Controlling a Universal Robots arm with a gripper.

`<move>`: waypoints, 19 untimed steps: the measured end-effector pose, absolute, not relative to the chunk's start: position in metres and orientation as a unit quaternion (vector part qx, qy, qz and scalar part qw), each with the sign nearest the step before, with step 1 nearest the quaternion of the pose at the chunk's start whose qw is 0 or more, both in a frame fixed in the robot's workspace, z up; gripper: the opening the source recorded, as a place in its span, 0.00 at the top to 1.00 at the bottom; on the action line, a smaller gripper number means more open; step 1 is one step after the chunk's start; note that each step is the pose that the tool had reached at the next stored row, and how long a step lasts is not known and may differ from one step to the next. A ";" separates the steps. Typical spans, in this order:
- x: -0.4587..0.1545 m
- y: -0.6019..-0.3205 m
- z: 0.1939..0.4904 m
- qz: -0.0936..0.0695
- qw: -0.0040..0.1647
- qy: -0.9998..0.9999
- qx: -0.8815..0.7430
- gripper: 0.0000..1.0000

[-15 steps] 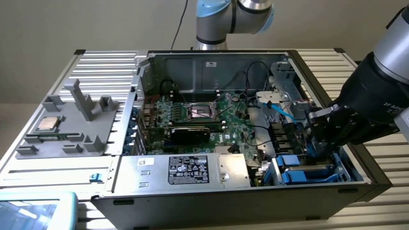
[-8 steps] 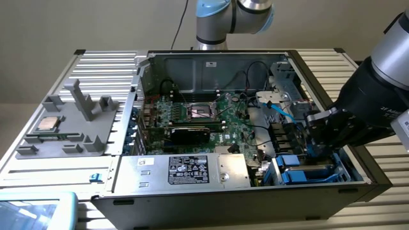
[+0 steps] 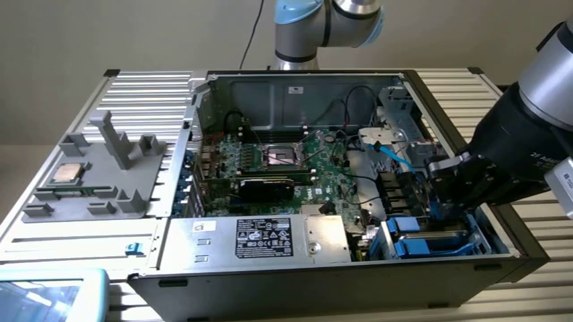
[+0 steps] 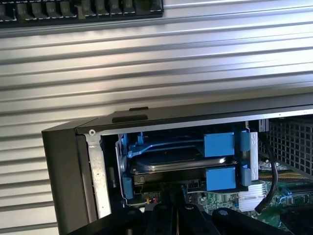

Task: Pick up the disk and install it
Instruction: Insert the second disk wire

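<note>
the gripper (image 4: pixel 172 208) hovers with its fingers pressed together, holding nothing. just beyond it the disk (image 4: pixel 181 164) sits in the blue drive bay (image 4: pixel 217 144) of the computer case (image 3: pixel 313 282)

Plain beige wall (image 3: pixel 134 33) behind, evenly lit; ribbed silver aluminium tabletop (image 3: pixel 143 90) below, slats running across, bright glare on ridges in wrist view (image 4: pixel 156 73); black slotted strip (image 4: pixel 83 12) along far edge; pale blue-framed screen corner (image 3: pixel 54 295) at exterior view's lower left
</note>
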State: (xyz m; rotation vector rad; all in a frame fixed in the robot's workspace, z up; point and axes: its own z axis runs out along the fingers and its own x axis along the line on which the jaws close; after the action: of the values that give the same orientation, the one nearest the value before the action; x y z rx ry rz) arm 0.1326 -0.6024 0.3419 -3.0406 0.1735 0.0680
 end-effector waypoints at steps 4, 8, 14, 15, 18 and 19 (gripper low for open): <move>0.133 -0.602 0.340 0.025 0.049 0.057 -0.997 0.89; 0.134 -0.602 0.338 0.029 0.050 0.057 -0.997 0.89; 0.135 -0.602 0.345 0.031 0.051 0.057 -0.997 0.89; 0.135 -0.602 0.348 0.031 0.051 0.057 -0.997 0.89; 0.136 -0.603 0.354 0.031 0.051 0.057 -0.997 0.89; 0.136 -0.603 0.355 0.031 0.051 0.057 -0.997 0.89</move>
State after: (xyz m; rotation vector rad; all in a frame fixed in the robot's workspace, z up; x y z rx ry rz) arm 0.1358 -0.6027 0.3552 -3.0334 0.1738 0.0947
